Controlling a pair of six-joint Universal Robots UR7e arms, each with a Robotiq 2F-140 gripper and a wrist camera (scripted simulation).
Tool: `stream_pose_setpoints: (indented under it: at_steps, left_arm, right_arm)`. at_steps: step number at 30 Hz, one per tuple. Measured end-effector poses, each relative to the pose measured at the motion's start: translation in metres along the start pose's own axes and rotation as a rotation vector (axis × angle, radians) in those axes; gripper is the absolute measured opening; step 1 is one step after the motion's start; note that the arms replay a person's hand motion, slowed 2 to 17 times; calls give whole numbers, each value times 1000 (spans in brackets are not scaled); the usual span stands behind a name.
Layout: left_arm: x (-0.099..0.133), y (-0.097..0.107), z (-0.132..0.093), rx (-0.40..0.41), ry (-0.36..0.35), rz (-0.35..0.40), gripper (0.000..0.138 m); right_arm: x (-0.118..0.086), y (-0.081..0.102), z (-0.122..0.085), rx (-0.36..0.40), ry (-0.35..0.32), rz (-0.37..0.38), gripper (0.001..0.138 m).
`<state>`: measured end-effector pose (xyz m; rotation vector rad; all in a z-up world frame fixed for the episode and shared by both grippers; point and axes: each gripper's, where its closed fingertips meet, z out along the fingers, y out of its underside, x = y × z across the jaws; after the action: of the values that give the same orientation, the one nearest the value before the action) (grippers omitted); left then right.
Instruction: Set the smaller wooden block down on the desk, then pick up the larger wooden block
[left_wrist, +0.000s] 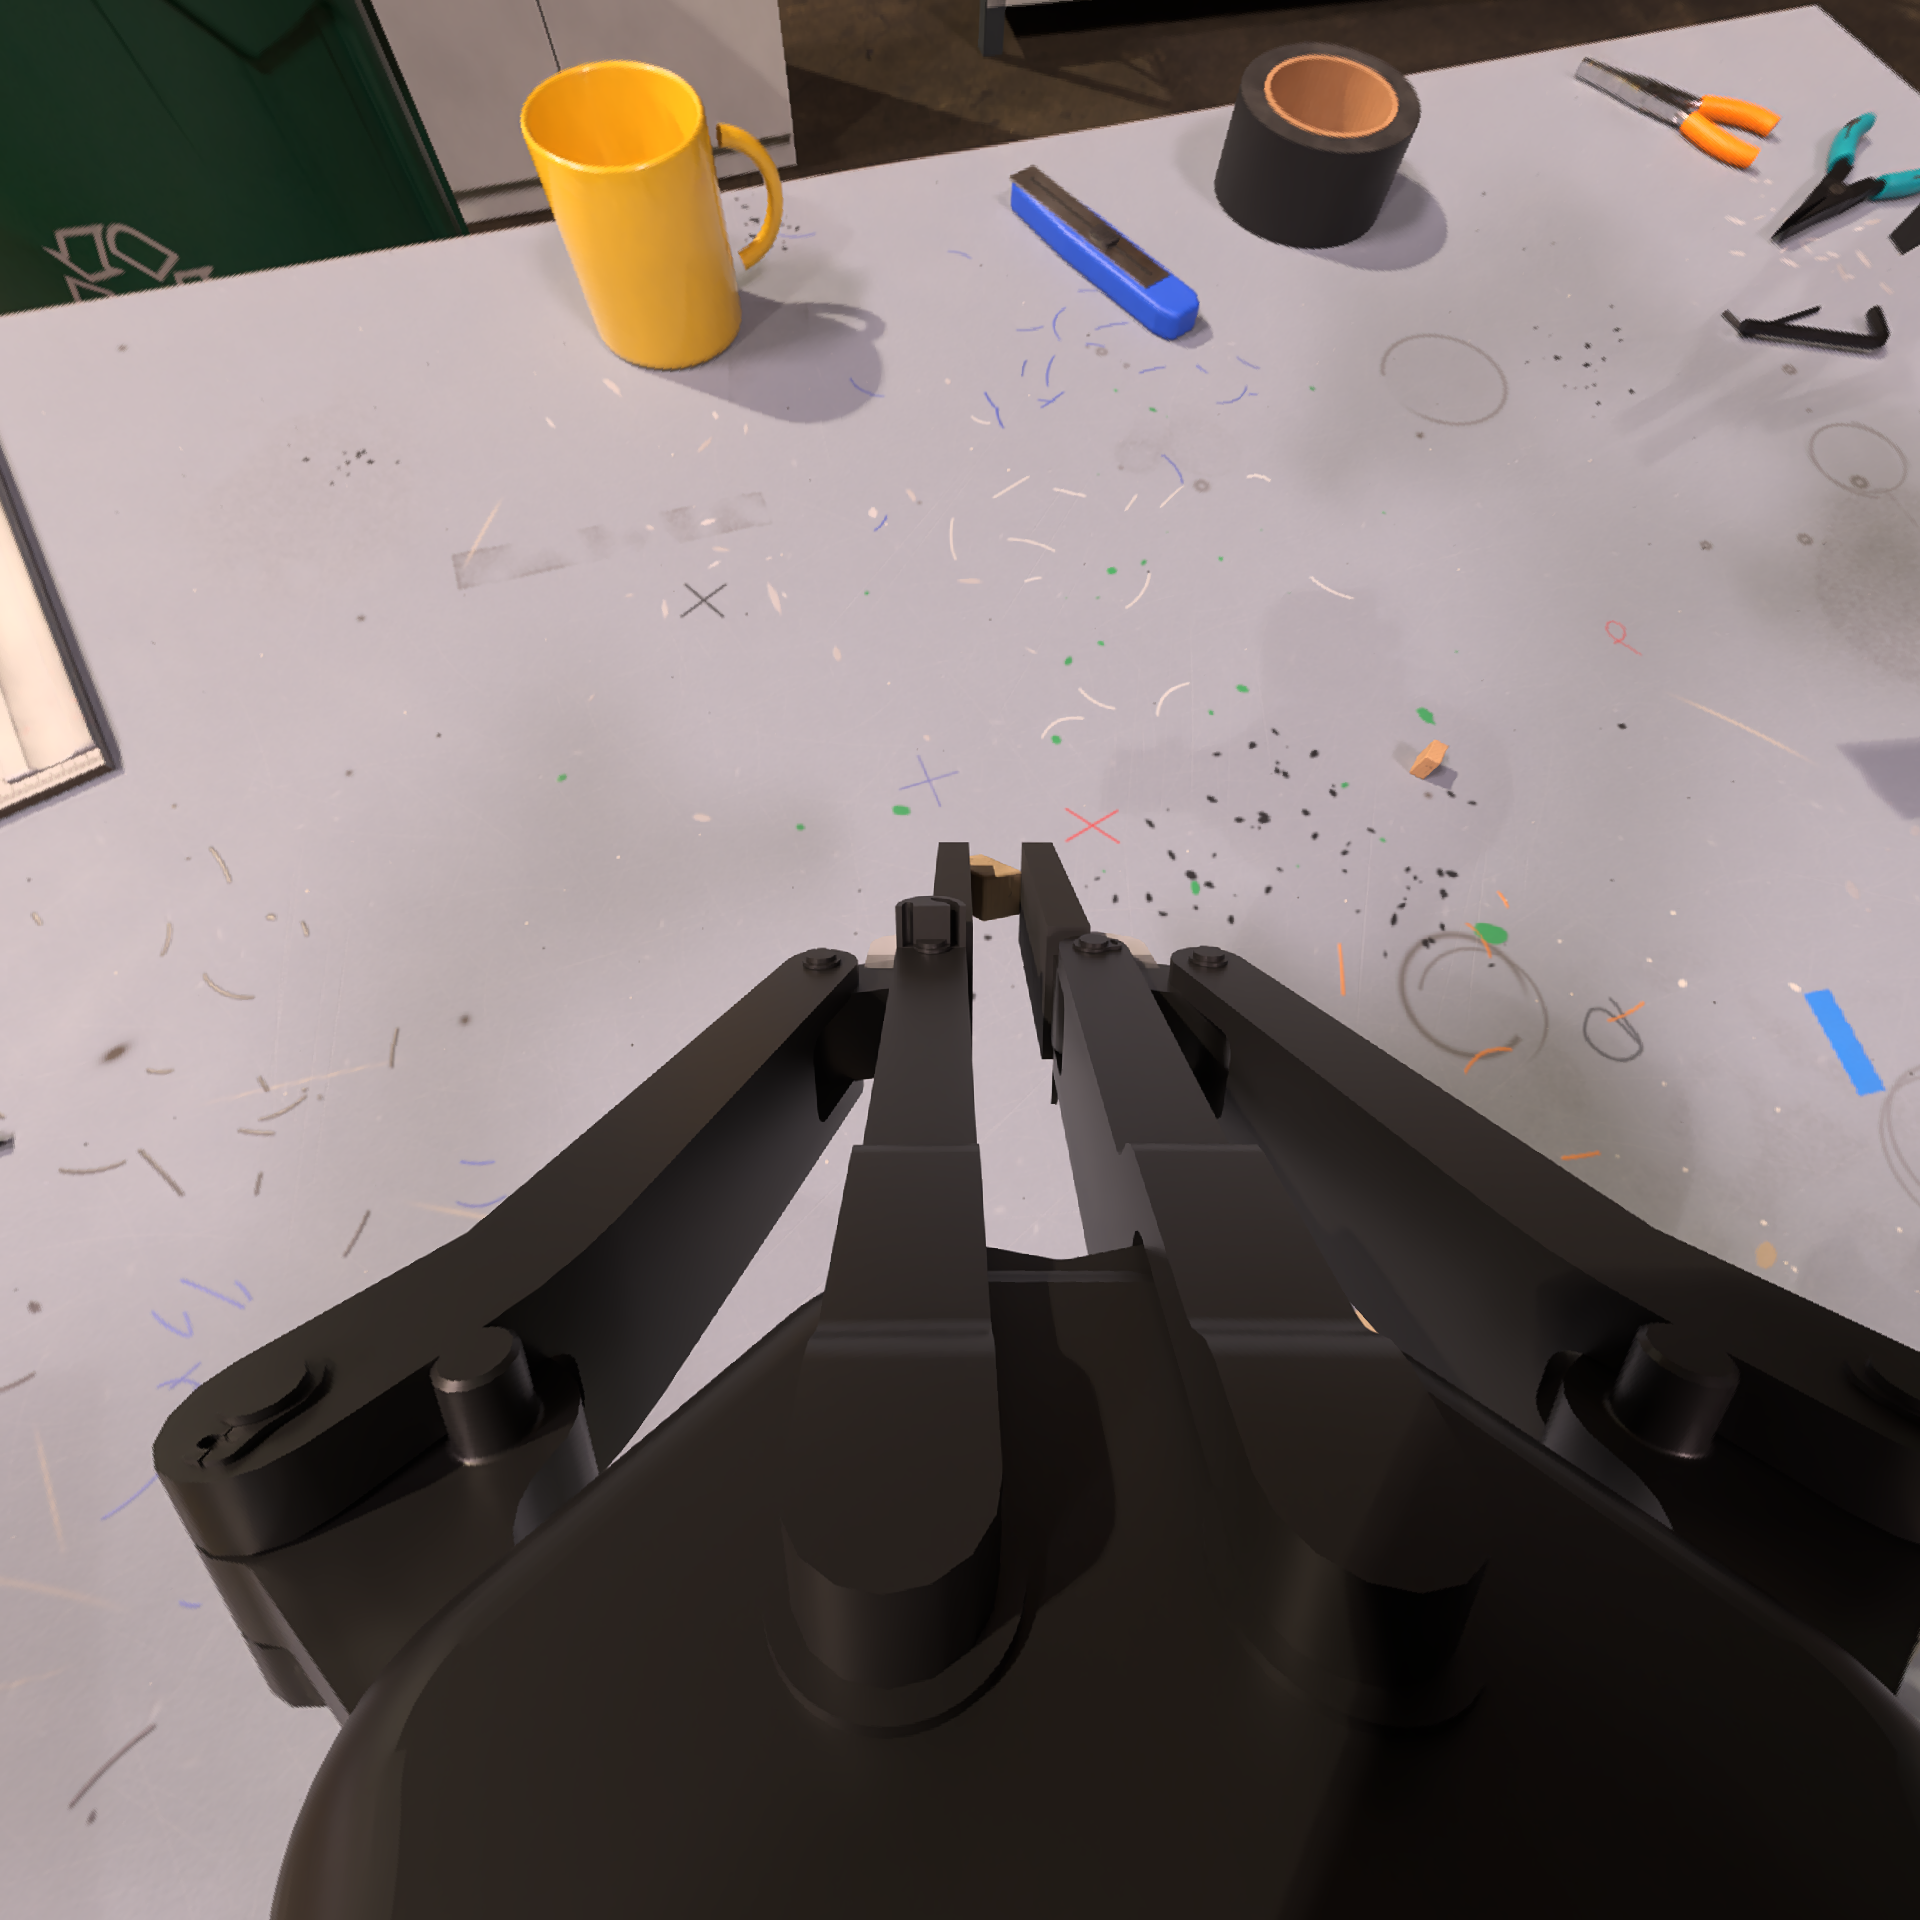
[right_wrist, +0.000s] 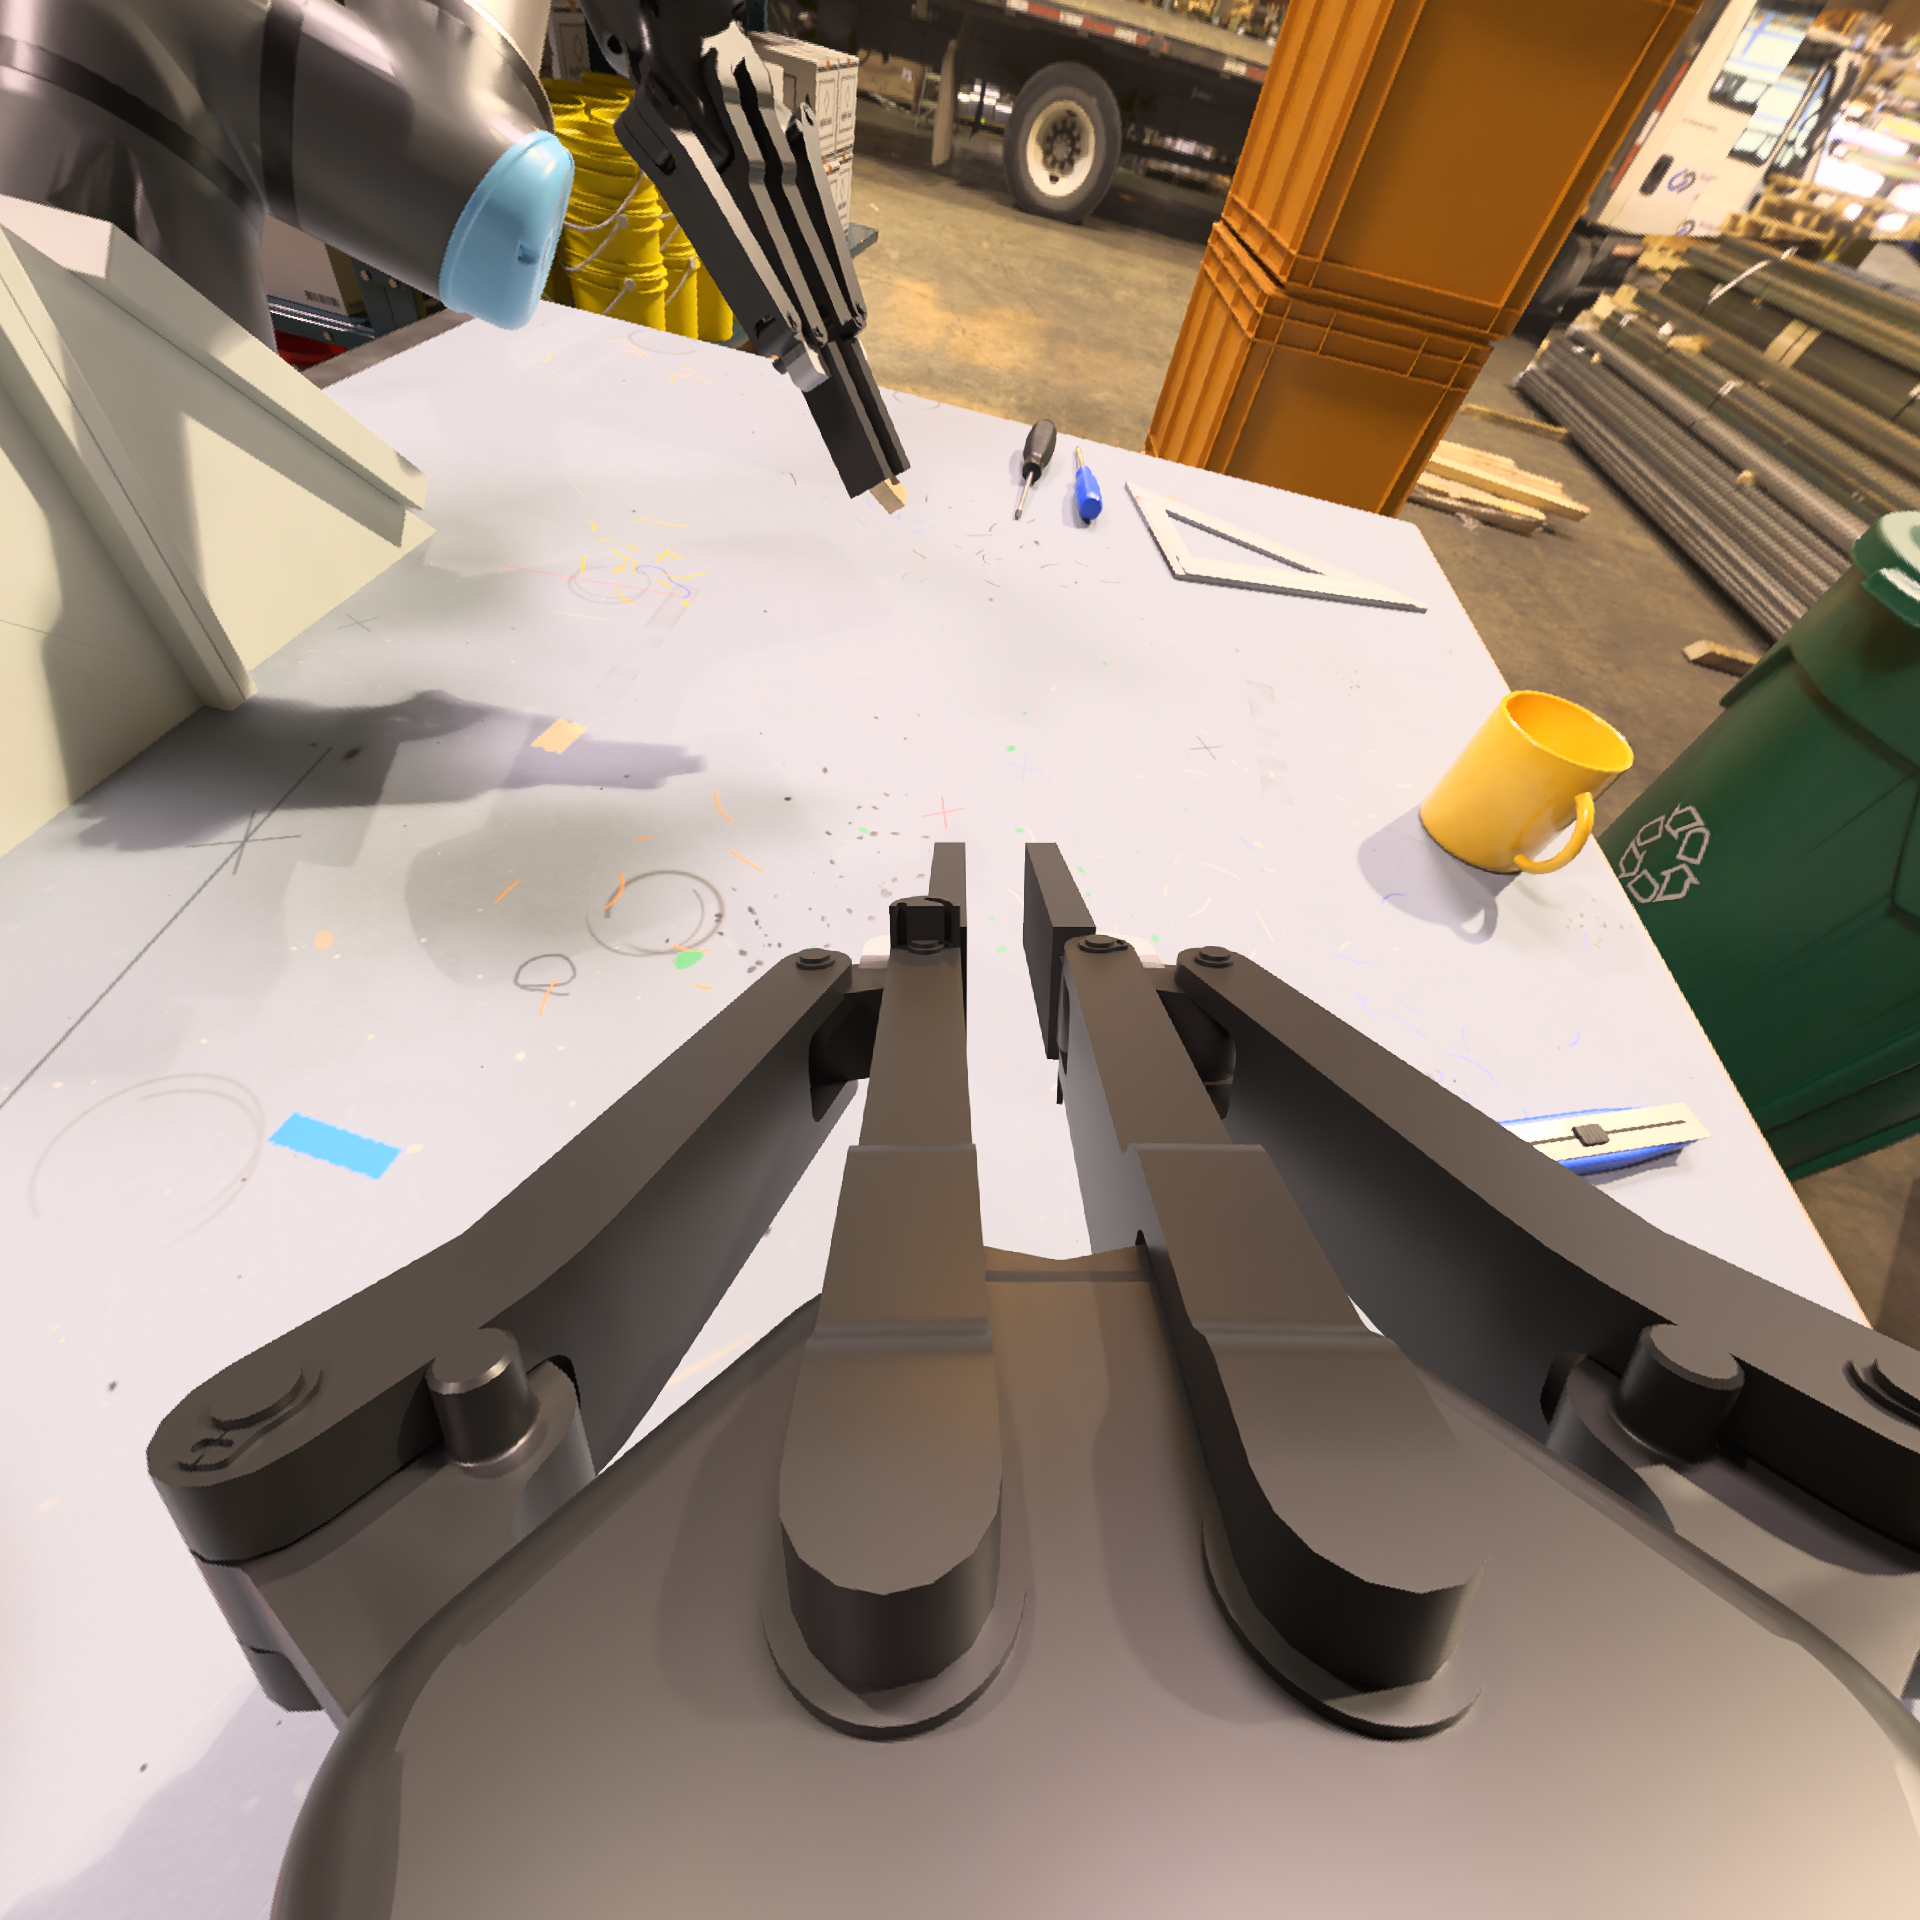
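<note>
**Left tool grasping a small wooden block above the tabletop**

Left tool (left_wrist: 995, 868) is what we see first: its two dark fingers are clenched on a small tan wooden block (left_wrist: 993, 885), which sits right at the fingertips. From the right wrist view, the same tool hangs tilted above the far part of the pale grey tabletop (right_wrist: 1039, 675), the block well clear of the surface. The right tool (right_wrist: 995, 868) holds nothing; its fingers stand close together with a narrow gap between them.

Another wooden block (left_wrist: 1429, 760) lies on the tabletop, to the right of the held one and a little farther off. We cannot tell from these views which block is larger. A yellow mug (left_wrist: 644, 213), a blue utility knife (left_wrist: 1107, 255) and a black tape roll (left_wrist: 1317, 140) stand far off, well apart from both blocks.

We judge the set-down step is not yet done. To do it well, we would lower the left tool until the block touches bare tabletop, then release gently, so the block does not drop or tumble.
</note>
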<state>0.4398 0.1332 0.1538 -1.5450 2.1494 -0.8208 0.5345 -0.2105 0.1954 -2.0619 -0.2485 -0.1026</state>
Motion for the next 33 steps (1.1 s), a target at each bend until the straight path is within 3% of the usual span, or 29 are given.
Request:
stream_pose_setpoints:
  at_steps: [14, 33]
  left_arm:
    - [30, -23, -12, 82, 53, 90, 13]
    - [94, -62, -18, 228, 247, 252, 13]
  right_arm:
    - [-5, -9, 5, 54, 23, -102, 16]
    - [-22, -17, 15, 97, 60, -302, 16]
